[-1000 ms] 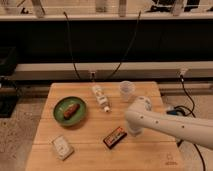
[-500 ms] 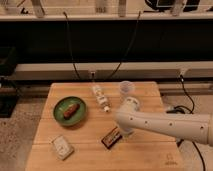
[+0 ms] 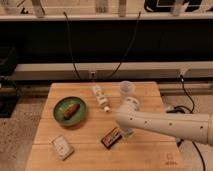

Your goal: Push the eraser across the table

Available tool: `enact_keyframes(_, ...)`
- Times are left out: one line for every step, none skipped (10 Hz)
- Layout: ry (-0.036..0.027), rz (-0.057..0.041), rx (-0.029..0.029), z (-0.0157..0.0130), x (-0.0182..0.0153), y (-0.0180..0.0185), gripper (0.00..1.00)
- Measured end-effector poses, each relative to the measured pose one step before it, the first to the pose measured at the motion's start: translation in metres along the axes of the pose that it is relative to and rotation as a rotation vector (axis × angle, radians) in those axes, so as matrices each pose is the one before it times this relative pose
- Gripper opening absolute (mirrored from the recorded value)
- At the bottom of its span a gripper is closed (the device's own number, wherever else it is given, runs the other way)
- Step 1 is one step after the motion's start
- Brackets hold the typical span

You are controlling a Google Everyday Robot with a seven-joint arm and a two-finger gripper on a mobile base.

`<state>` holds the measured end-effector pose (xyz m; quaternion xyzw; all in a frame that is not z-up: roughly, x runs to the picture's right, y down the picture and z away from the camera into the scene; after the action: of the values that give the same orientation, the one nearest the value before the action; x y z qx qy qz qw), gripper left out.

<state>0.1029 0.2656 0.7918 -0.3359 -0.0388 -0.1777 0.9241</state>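
Note:
The eraser (image 3: 111,137), a small flat black block with an orange-red label, lies on the light wooden table (image 3: 150,155) near the front middle. My white arm reaches in from the right, just above the tabletop. Its gripper (image 3: 125,133) points down at the eraser's right end, close beside it. I cannot tell whether it touches the eraser.
A green plate (image 3: 60,116) with a brown piece of food sits at the left. A clear bottle (image 3: 101,97) lies on its side at the back middle, with a clear cup (image 3: 127,89) to its right. A pale square packet (image 3: 62,147) lies front left. Cables hang behind the table.
My arm has swung to the left, and its gripper end has come down next to the eraser's right side. The eraser lies about where it was.

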Motion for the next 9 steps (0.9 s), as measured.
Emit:
enact_keyframes(0.00497, -0.01473, 0.0005, -0.00015, -0.00735, -0.00502, 0.0)
enact_keyframes(0.00604, -0.01652, 0.00075, -0.0004, -0.01017, -0.00665, 0.0)
enact_keyframes(-0.00122, -0.01062, 0.00162, -0.00073, -0.00693, -0.00402, 0.0)
enact_keyframes(-0.0041, 0.00272, 0.00282, 0.00026, -0.00008, -0.00018, 0.0)
enact_keyframes(0.00116, -0.00118, -0.00067, 0.00001, -0.00009, -0.00003, 0.0)
enact_keyframes(0.00407, -0.0041, -0.00173, 0.00002, -0.0003, -0.00006, 0.0)
enact_keyframes(0.01557, -0.02227, -0.003, -0.00056, -0.00513, -0.00208, 0.0)
enact_keyframes(0.00243, -0.01608, 0.00098, -0.00112, -0.00961, -0.00422, 0.0)
enact_keyframes(0.00234, -0.01929, 0.00136, -0.0016, -0.01423, -0.00633, 0.0)
